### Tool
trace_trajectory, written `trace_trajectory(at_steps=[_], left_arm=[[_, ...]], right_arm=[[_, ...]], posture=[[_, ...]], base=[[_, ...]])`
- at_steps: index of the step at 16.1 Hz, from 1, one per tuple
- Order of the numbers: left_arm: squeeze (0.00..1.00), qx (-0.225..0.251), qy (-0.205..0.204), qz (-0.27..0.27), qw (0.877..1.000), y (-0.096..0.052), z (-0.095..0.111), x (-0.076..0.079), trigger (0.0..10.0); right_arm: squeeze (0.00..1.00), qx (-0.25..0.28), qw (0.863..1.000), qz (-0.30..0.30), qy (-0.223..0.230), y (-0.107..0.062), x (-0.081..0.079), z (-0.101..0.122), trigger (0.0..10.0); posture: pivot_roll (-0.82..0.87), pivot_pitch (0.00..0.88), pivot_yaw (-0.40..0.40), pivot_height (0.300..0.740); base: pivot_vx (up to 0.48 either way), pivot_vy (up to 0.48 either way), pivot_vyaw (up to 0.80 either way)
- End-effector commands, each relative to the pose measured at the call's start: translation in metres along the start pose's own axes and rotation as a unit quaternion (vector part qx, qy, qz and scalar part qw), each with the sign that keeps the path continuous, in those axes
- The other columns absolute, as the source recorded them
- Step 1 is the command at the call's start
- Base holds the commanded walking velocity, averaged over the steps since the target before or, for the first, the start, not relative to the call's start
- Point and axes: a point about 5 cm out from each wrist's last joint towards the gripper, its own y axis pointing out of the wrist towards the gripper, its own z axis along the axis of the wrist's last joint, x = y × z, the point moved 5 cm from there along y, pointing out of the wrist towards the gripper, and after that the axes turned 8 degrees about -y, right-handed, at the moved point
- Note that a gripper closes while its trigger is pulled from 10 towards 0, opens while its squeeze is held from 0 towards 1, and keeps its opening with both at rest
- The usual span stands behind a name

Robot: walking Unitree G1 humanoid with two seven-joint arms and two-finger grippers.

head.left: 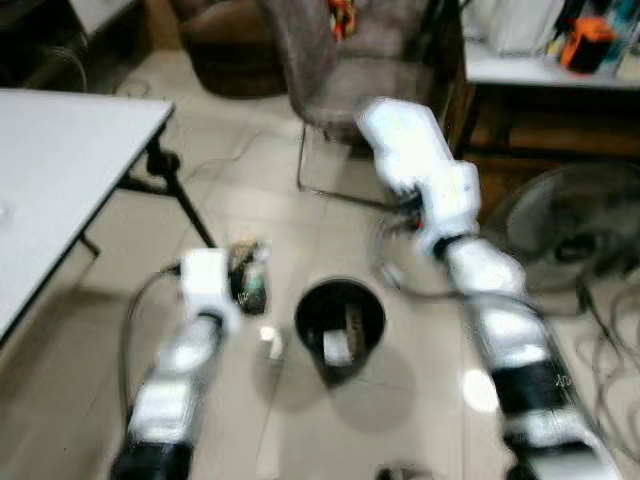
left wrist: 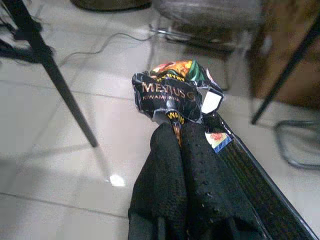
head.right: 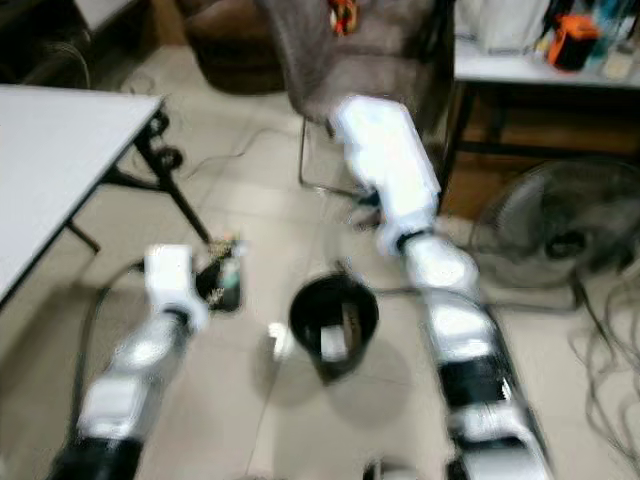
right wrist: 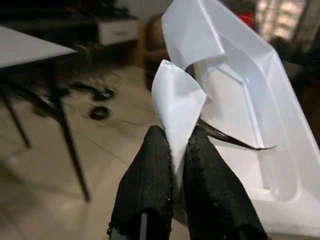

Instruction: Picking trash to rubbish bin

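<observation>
At the left stands the white table (head.left: pixel 60 170), and near its leg the left gripper (left wrist: pixel 180 145) hangs low over the tiled floor (head.left: pixel 250 180). Its two black fingers are pressed together on a crumpled cigarette pack (left wrist: pixel 172 95), dark with orange and green print. This piece is lifted from the floor but it is beside the black rubbish bin (head.left: pixel 340 325), not over it.

A small white reflection of light lies on the floor just beside the bin, on its left side. Inside the bin at least one pale piece is visible, so some trash seems already dropped.

Further right, the right gripper (right wrist: pixel 175 165) is raised above and behind the bin. It is clenched on the edge of a white plastic tray (right wrist: pixel 250 105). Both held pieces are probably still to go in.
</observation>
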Motion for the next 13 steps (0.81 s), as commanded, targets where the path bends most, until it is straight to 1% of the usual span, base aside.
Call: trace_trajectory(at_steps=[1,5,8,11,13], left_arm=[[0.0,-0.008,-0.002,-0.012,1.0,0.001,-0.004,0.008,0.0],[0.0,-0.012,-0.003,-0.014,1.0,0.0,-0.007,0.01,0.0],[0.0,-0.012,-0.003,-0.018,1.0,0.0,-0.008,0.011,0.0],[0.0,-0.022,-0.005,-0.023,0.999,-0.001,-0.014,0.014,0.0],[0.0,-0.033,-0.003,-0.027,0.999,0.0,-0.019,0.015,0.1]], right_arm=[[0.0,-0.006,1.0,-0.013,-0.008,-0.005,0.011,-0.005,10.0],[0.0,-0.008,1.0,-0.012,-0.009,-0.005,0.011,-0.006,10.0],[0.0,-0.009,1.0,-0.01,-0.009,-0.006,0.011,-0.006,10.0],[0.0,-0.015,1.0,-0.009,-0.006,-0.006,0.011,-0.009,10.0],[0.0,-0.017,1.0,-0.008,-0.005,-0.006,0.009,-0.01,10.0]], posture=[[-0.1,0.139,0.101,0.74],[-0.1,0.142,0.1,0.74],[-0.1,0.143,0.099,0.74],[-0.1,0.145,0.097,0.74],[-0.1,0.145,0.097,0.74]], base=[[0.386,0.0,0.0],[0.373,0.0,0.0],[0.0,0.0,0.0],[0.0,0.0,0.0],[0.0,0.0,-0.72]])
